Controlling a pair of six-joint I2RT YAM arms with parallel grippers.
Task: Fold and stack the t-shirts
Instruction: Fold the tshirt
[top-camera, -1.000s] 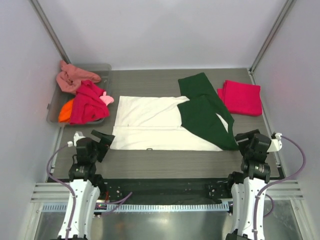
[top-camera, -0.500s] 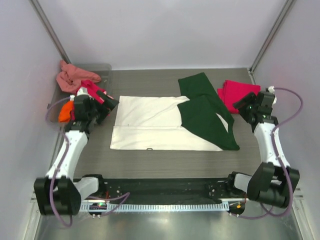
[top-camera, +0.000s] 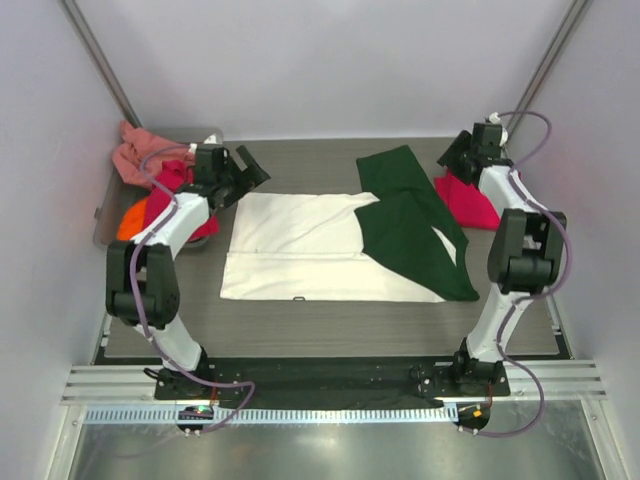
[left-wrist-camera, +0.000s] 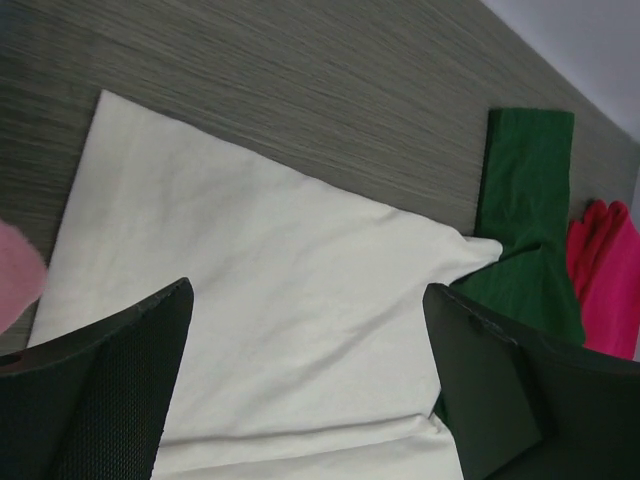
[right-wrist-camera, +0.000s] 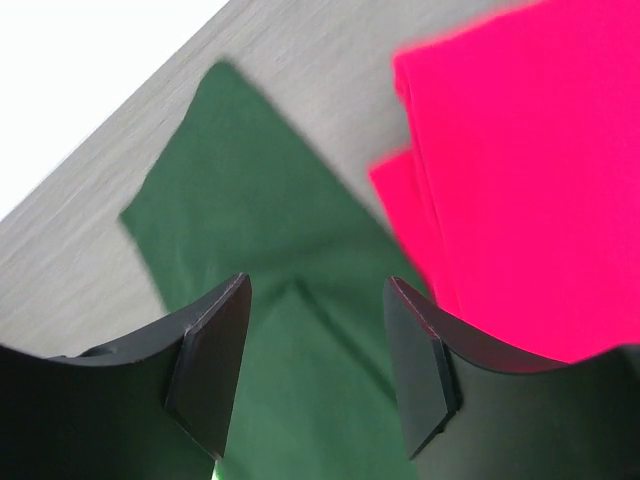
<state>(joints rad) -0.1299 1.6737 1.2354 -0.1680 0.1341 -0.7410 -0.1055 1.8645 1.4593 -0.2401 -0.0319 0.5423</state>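
Left hand, right hand spread, empty, above far corners of flat cream-green t-shirt: likely ready for fold grasp.

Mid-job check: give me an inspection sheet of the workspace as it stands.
Surface: dark wood-grain table.
Job's things: cream-white shirt spread flat mid-table; crimson-pink shirt folded at far right; heap of salmon, magenta and orange shirts at far left.
Clutter: grey tray under the heap.
Hands: left hand open over the cream-white shirt's far left corner; right hand open over the green sleeve, beside the crimson-pink shirt; neither holds anything.
Cables: left cable and right cable loop along their arms.
Surroundings: plain white walls; metal corner posts and front rail.
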